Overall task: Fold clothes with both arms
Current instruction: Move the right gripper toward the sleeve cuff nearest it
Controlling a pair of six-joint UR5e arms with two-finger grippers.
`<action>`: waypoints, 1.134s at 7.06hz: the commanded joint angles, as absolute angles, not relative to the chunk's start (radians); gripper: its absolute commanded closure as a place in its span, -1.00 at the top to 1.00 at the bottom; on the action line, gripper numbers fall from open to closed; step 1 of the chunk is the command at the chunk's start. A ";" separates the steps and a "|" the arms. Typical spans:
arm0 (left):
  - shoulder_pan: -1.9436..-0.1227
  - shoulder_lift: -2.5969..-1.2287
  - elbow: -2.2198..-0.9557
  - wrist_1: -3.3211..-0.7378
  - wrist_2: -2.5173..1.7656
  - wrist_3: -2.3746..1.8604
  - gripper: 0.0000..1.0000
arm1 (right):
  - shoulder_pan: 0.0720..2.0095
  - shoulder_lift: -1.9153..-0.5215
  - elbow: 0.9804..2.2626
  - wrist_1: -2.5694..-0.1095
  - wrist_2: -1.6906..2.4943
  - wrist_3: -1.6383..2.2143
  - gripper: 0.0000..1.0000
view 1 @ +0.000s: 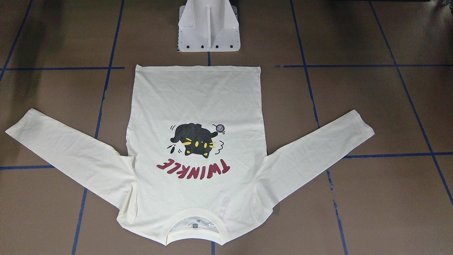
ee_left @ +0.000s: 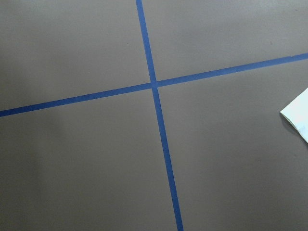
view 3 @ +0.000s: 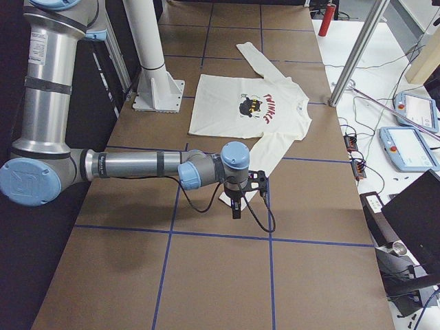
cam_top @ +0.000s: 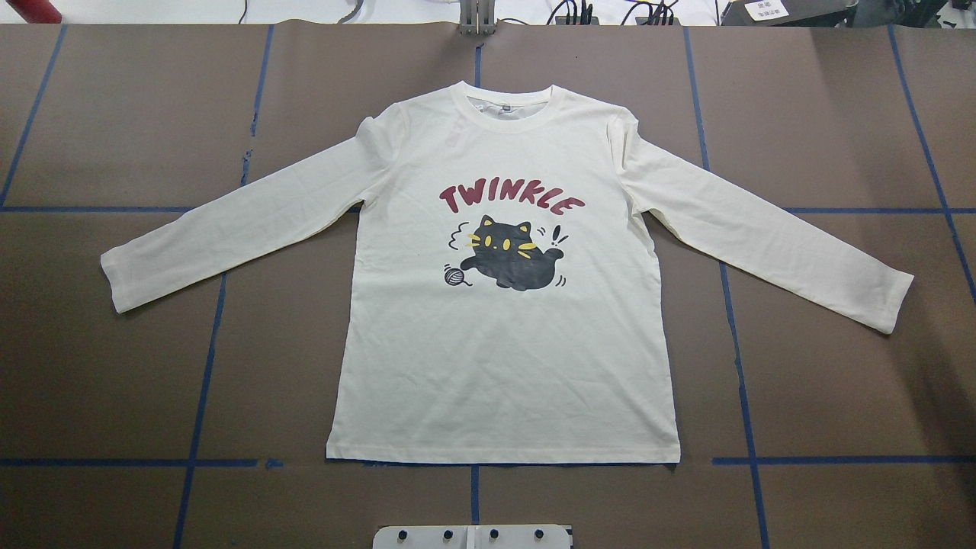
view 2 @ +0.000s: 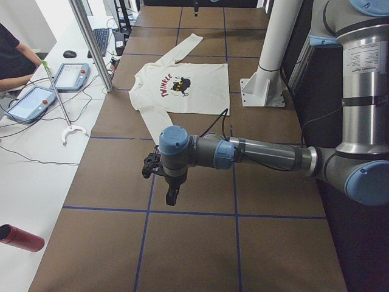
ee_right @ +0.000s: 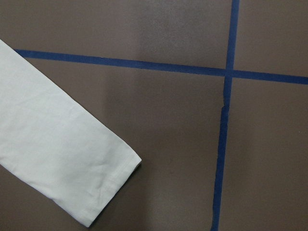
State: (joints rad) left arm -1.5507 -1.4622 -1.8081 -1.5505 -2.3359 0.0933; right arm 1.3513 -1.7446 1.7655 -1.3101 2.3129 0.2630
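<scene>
Left claw (view 2: 172,194) and right claw (view 3: 236,210) are hovering beside the shirt (cam_top: 503,358), which is lying flat on the worktop (cam_top: 114,381). I cannot tell whether they are open. I'm risking pinching one layer only, skewing the fold.

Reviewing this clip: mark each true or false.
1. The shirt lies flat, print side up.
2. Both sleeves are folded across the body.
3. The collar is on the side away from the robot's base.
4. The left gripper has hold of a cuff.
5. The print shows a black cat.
1. True: the shirt lies spread flat, print up.
2. False: the sleeves lie stretched out to either side, unfolded.
3. True: the collar is on the far side and the hem lies next to the white pedestal base.
4. False: the left gripper hangs over bare table, and its wrist view shows only a corner of the cuff at the edge.
5. True: a black cat sits under the word TWINKLE.
</scene>
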 commanded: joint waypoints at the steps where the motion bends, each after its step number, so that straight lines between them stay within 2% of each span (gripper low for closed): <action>1: -1.551 -1.462 -1.807 -1.549 -2.354 0.087 1.00 | 1.351 -1.744 1.767 -1.310 2.324 0.262 1.00; 5: -1.551 -1.436 -1.816 -1.560 -2.368 0.089 1.00 | 1.388 -1.695 1.770 -1.354 2.341 0.247 1.00; 8: -1.551 -1.434 -1.818 -1.565 -2.370 0.092 1.00 | 1.393 -1.733 1.781 -1.321 2.342 0.355 1.00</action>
State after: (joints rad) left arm -1.5509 -1.4354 -1.8163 -1.5628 -2.3687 0.0903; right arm 1.3934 -1.7248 1.7787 -1.3311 2.3432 0.2798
